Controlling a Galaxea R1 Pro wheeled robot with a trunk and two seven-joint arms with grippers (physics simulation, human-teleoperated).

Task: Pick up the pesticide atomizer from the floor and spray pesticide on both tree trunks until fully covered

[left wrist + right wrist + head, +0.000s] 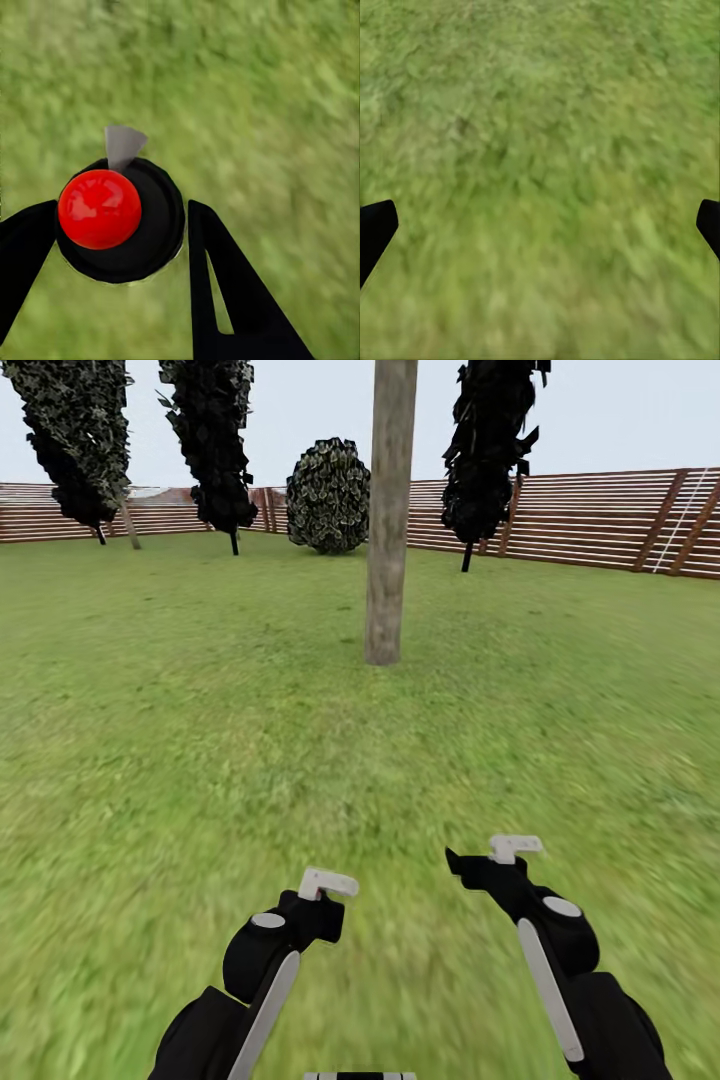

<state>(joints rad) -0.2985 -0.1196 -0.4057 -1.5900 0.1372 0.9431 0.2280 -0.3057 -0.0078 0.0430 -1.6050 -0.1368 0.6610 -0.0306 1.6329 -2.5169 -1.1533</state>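
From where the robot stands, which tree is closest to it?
The bare grey-brown trunk straight ahead on the lawn; the dark leafy trees stand far back along the wooden fence.

Two glossy black arms with grey-white side strips (round grey caps on the joints) end in black fingers.

The head camera looks forward and down over the lawn; both wrist cameras face that grass closely.
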